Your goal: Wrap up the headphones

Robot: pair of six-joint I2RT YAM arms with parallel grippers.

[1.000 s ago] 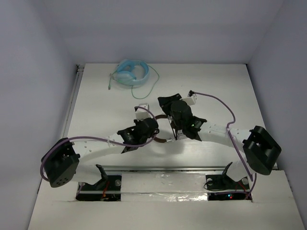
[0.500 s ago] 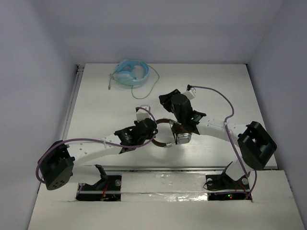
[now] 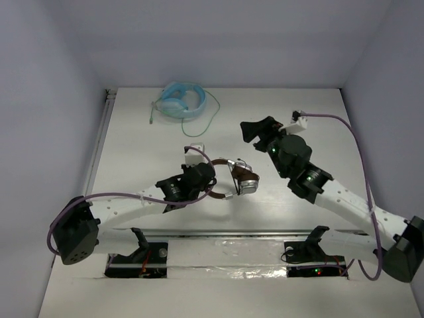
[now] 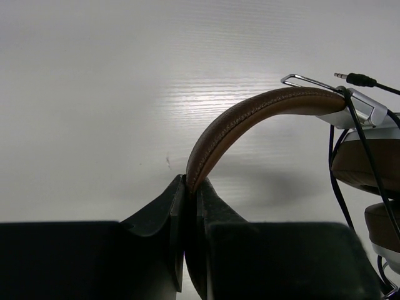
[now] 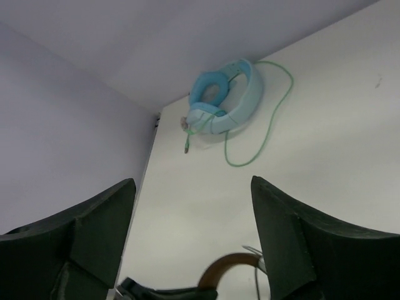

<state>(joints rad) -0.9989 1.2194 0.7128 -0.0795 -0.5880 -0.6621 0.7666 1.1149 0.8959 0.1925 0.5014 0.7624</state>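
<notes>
The headphones (image 3: 242,182) lie at the middle of the table, brown headband (image 4: 250,111) arching up, silver earcups (image 4: 369,134) at the right with the thin dark cable (image 4: 340,169) looped round them and its plug (image 4: 357,79) sticking out. My left gripper (image 3: 207,183) (image 4: 190,184) is shut on the middle of the headband. My right gripper (image 3: 260,129) (image 5: 192,181) hangs open and holds nothing, raised behind and to the right of the headphones. The headband (image 5: 228,265) shows low between its fingers.
Light blue headphones (image 3: 180,101) (image 5: 225,100) with a green cable (image 3: 213,114) lie at the back left of the table near the wall. Purple arm cables (image 3: 351,132) loop over both arms. A metal rail (image 3: 98,146) runs along the table's left edge.
My right gripper has opened wide and pulled away from the headphones, up and to the right. The left gripper keeps its hold on the headband and has shifted little.
</notes>
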